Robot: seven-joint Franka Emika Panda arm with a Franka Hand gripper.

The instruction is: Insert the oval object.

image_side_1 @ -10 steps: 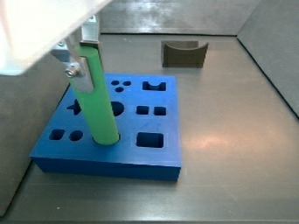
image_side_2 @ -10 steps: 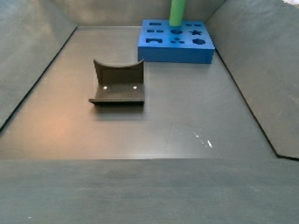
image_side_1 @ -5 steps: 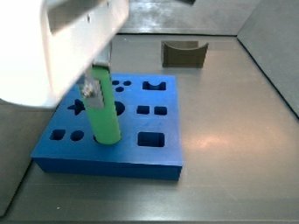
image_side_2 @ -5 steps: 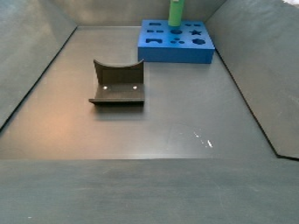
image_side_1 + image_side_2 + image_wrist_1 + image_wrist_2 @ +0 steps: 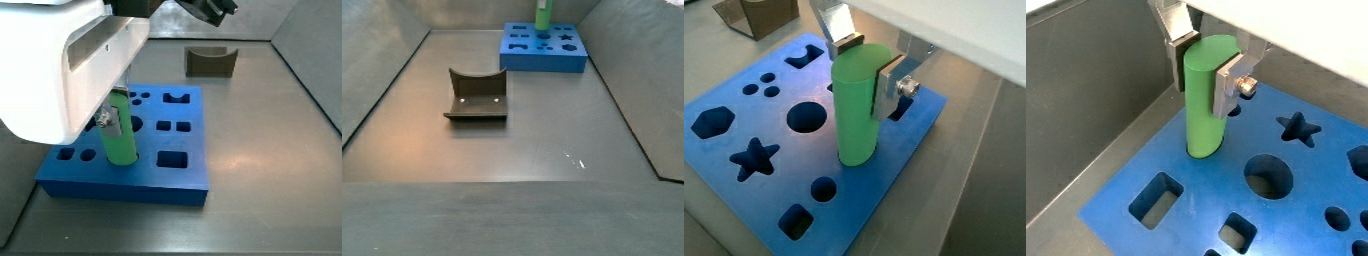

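Note:
The oval object, a bright green rod (image 5: pixel 855 120), stands upright with its lower end in a hole near the edge of the blue block (image 5: pixel 871 205). My gripper (image 5: pixel 869 68) is shut on the rod's upper end, one silver finger (image 5: pixel 894 88) on each flat side. Both also show in a wrist view, the rod (image 5: pixel 1205 110) and the gripper (image 5: pixel 1207 65) over the block (image 5: pixel 1200 182). In a side view the rod (image 5: pixel 120 132) rises from the block (image 5: pixel 187 182) under the gripper (image 5: pixel 110 108). In a side view the rod (image 5: pixel 543 14) and block (image 5: pixel 543 62) show.
The block's top has several shaped holes, among them a round one (image 5: pixel 804 117) and a star (image 5: pixel 754 158). The dark fixture (image 5: pixel 476 97) stands on the floor apart from the block, also seen in a side view (image 5: pixel 210 60). Grey walls ring the floor.
The gripper has come down with the rod. The rod stands lower above the block than in the earlier frames, its lower end still at the same hole.

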